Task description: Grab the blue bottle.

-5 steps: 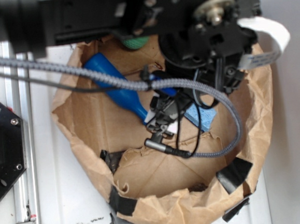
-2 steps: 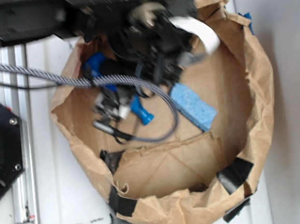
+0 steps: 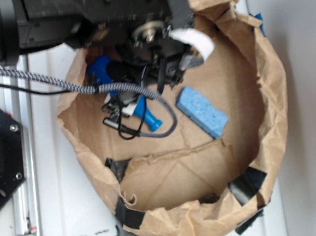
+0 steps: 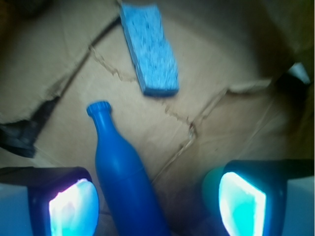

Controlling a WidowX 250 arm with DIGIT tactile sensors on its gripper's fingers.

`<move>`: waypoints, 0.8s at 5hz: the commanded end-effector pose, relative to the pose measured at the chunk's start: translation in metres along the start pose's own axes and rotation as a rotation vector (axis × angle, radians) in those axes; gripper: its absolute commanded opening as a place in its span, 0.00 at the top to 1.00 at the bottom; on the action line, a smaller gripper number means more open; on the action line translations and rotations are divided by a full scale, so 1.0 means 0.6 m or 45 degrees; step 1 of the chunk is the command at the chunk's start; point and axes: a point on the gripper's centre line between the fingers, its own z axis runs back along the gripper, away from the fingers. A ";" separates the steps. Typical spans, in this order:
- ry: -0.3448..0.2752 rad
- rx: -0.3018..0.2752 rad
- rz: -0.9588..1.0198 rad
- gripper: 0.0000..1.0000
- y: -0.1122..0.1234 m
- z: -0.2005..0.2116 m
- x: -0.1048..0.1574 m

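Note:
The blue bottle lies on its side on the brown paper floor, its flared neck pointing toward the middle of the bag. My gripper is open and straddles the bottle's wide body. The bottle sits close to the left pad, with a wide gap to the right pad. In the exterior view the gripper hangs low over the bottle, and the arm and cable hide most of its body.
A light blue sponge lies on the floor to the right of the bottle, also seen in the wrist view as the sponge beyond the neck. Crumpled paper bag walls ring the area, with black tape at the front.
The arm has swung left from over the sponge to over the bottle and come lower. The sponge is now uncovered. The bottle has stayed in place.

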 end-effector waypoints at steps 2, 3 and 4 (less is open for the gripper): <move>-0.007 -0.066 -0.112 0.00 -0.010 -0.008 -0.004; 0.007 -0.073 -0.137 0.00 -0.004 -0.016 0.004; 0.004 -0.069 -0.145 0.00 -0.015 -0.033 0.007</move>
